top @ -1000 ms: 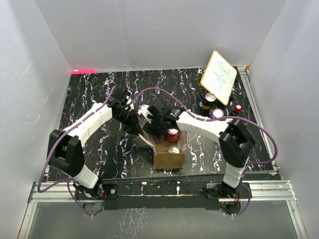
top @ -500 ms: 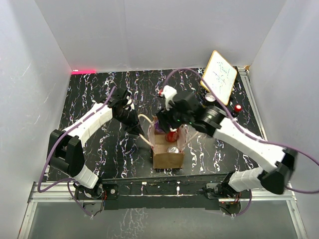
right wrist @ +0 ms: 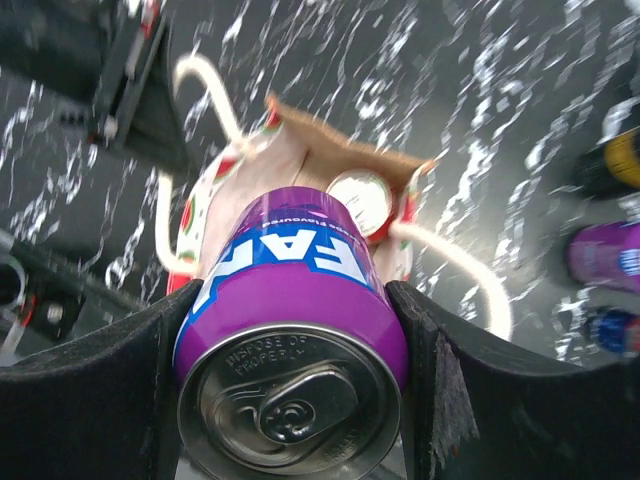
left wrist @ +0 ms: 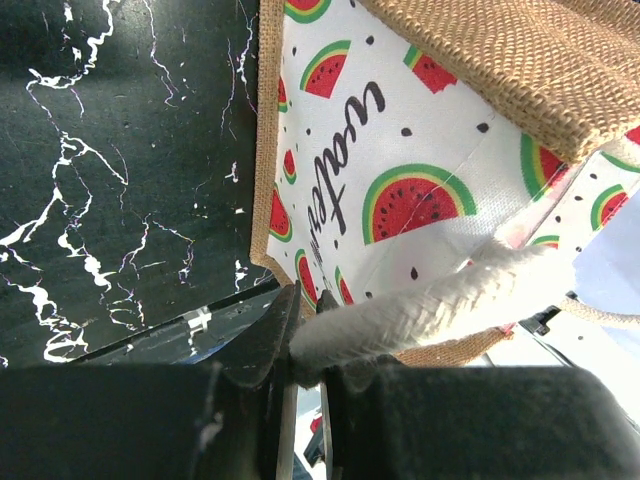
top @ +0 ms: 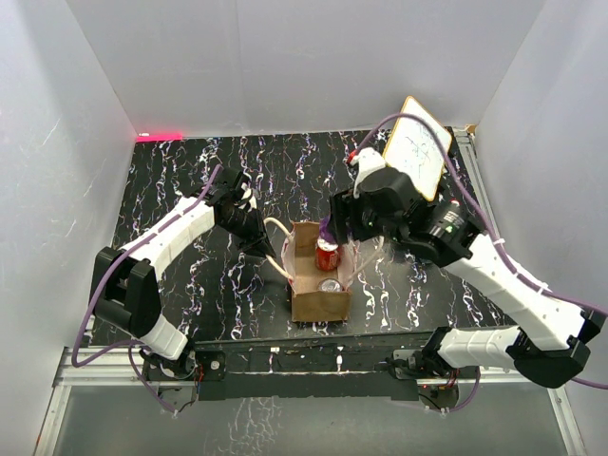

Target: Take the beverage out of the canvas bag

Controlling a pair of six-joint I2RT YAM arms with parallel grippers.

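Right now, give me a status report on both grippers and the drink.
Left gripper shut on bag handle. Right gripper shut on purple can, raised over canvas bag. Two more cans inside; nothing seen blocking.
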